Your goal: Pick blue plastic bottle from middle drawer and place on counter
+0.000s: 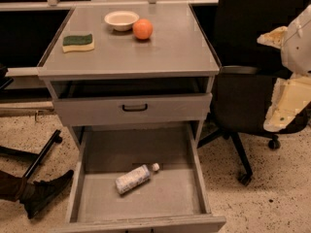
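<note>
The blue plastic bottle [133,177] lies on its side on the floor of the open middle drawer [81,178], its white cap pointing to the upper right. The counter [165,47] is the grey top of the cabinet above it. My gripper [287,98] shows as pale cream and white parts at the right edge of the view, level with the upper drawer, well to the right of the cabinet and far from the bottle.
On the counter sit a green and yellow sponge [78,42], a cream bowl [121,20] and an orange [143,29]. The shallower drawer with a black handle [134,108] is slightly open. A black office chair [243,101] stands to the right. A person's shoe [43,191] is at the lower left.
</note>
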Action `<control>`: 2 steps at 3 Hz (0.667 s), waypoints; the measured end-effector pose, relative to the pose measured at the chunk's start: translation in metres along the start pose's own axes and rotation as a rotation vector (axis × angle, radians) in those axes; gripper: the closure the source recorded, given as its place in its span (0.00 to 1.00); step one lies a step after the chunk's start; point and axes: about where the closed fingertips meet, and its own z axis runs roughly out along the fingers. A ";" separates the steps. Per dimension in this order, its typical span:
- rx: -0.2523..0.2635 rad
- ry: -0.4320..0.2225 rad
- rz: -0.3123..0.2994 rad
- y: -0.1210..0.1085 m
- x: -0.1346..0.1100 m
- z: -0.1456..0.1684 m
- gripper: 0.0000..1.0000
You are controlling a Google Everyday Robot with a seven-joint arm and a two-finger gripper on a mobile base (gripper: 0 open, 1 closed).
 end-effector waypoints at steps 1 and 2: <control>0.000 0.000 0.000 0.000 0.000 0.000 0.00; -0.054 -0.010 0.003 0.016 0.009 0.036 0.00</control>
